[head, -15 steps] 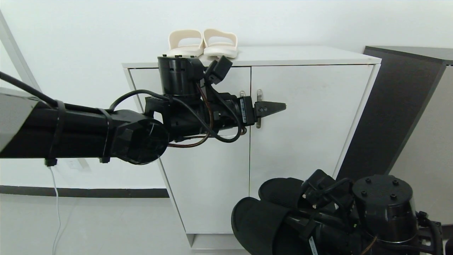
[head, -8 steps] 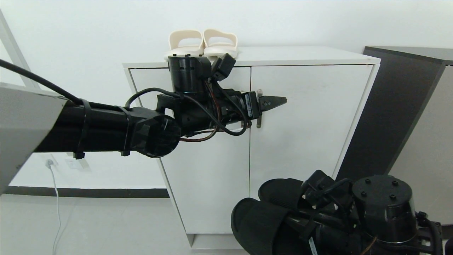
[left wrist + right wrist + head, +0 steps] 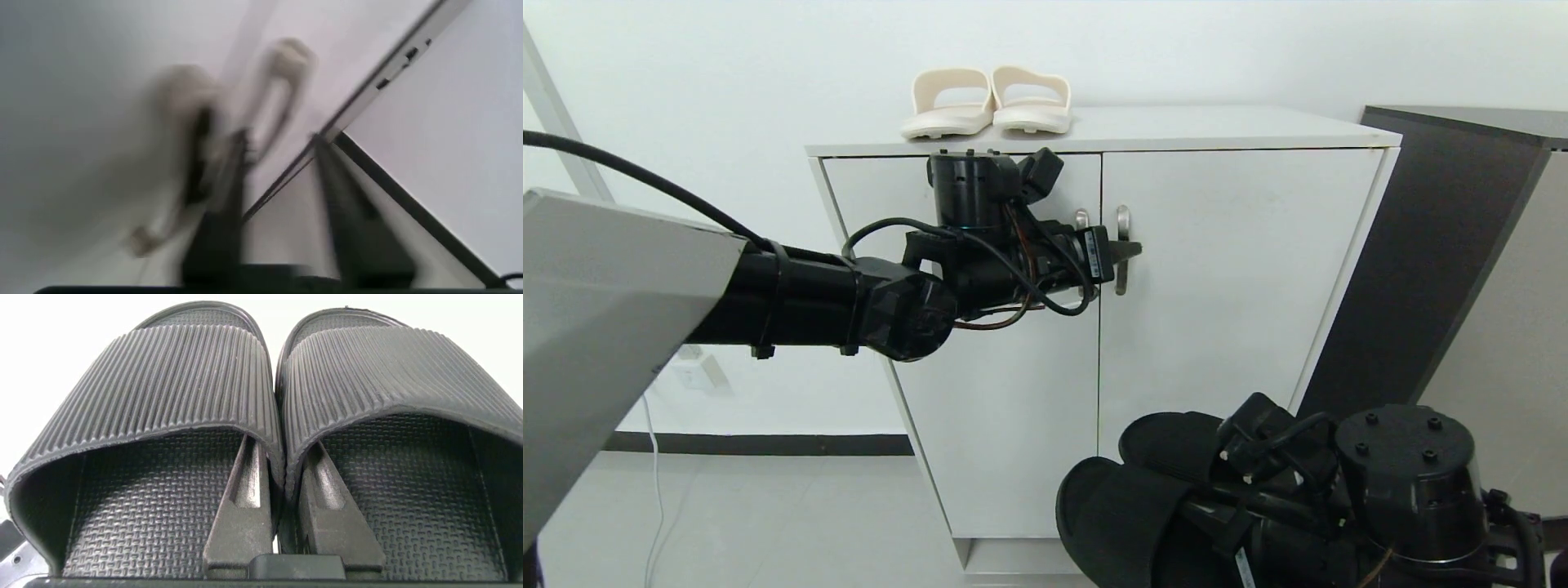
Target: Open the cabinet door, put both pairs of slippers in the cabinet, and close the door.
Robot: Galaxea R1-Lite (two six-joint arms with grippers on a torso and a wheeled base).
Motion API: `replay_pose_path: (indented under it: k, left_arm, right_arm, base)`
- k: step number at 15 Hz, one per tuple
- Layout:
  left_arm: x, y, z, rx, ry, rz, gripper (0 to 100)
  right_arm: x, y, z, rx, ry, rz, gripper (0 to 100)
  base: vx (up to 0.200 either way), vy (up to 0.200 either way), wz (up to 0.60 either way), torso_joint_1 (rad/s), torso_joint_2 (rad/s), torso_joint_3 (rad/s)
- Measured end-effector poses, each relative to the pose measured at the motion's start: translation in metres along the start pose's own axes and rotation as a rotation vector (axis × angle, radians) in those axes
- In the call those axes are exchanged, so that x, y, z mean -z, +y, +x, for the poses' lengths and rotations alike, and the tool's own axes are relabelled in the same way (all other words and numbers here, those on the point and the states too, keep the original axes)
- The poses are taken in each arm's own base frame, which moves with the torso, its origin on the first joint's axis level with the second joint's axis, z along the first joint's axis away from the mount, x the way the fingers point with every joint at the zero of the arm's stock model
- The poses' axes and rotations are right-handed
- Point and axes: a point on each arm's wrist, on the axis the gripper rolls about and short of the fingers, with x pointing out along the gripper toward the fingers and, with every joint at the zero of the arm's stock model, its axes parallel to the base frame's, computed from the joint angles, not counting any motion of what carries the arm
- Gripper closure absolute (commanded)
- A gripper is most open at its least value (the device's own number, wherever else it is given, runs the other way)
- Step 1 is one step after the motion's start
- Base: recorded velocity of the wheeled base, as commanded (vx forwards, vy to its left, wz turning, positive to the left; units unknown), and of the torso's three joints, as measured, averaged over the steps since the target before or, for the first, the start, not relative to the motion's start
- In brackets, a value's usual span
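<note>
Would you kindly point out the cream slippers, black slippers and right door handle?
cream slippers [image 3: 990,98], head view, where straps meet
black slippers [image 3: 180,384], right wrist view, one ribbed strap
right door handle [image 3: 1123,219], head view, upper end

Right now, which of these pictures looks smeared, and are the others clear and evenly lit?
Left wrist view: heavy blur smears the left hand and the door handles into soft streaks. Right wrist view: crisp, every rib on the black slippers reads. Head view: sharp, even light, faint shadows under the cream slippers on the cabinet.
</note>
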Motion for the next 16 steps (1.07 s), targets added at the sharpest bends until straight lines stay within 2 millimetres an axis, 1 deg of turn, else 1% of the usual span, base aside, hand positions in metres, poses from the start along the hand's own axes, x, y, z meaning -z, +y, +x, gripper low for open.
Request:
replay_pose_path:
  k: [3, 4, 6, 9, 13, 15, 16]
  left_arm:
    - [0.001, -0.004, -0.006, 0.005, 0.012, 0.0, 100]
    - [0.001, -0.006, -0.01, 0.007, 0.013, 0.0, 100]
    - [0.0, -0.011, -0.021, 0.01, 0.021, -0.003, 100]
    - [-0.005, -0.025, -0.042, 0.021, 0.011, 0.002, 100]
    - [0.003, -0.048, -0.078, 0.043, 0.042, -0.003, 100]
    - [0.004, -0.049, -0.091, 0.037, 0.04, -0.006, 100]
    - [0.001, -0.046, -0.094, 0.025, 0.029, -0.007, 100]
  right_arm:
    - [0.002, 0.003, -0.002, -0.024, 0.005, -0.008, 100]
    - [0.003, 0.004, -0.004, -0.06, -0.004, -0.012, 100]
    - [0.005, 0.006, -0.009, -0.121, -0.021, -0.02, 100]
    - [0.01, 0.009, -0.015, -0.157, -0.027, -0.054, 100]
    - [0.016, 0.014, -0.021, -0.205, -0.016, -0.072, 100]
    - [0.018, 0.016, -0.024, -0.227, -0.015, -0.081, 100]
    - [0.018, 0.016, -0.025, -0.228, -0.014, -0.089, 100]
  base:
    - [0.0, 0.0, 0.0, 0.0, 0.0, 0.0]
    - [0.0, 0.0, 0.0, 0.0, 0.0, 0.0]
    - [0.0, 0.0, 0.0, 0.0, 0.0, 0.0]
    - [0.0, 0.0, 0.0, 0.0, 0.0, 0.0]
    - [0.0, 0.0, 0.0, 0.0, 0.0, 0.0]
    - [0.0, 0.0, 0.0, 0.0, 0.0, 0.0]
    - [0.0, 0.0, 0.0, 0.0, 0.0, 0.0]
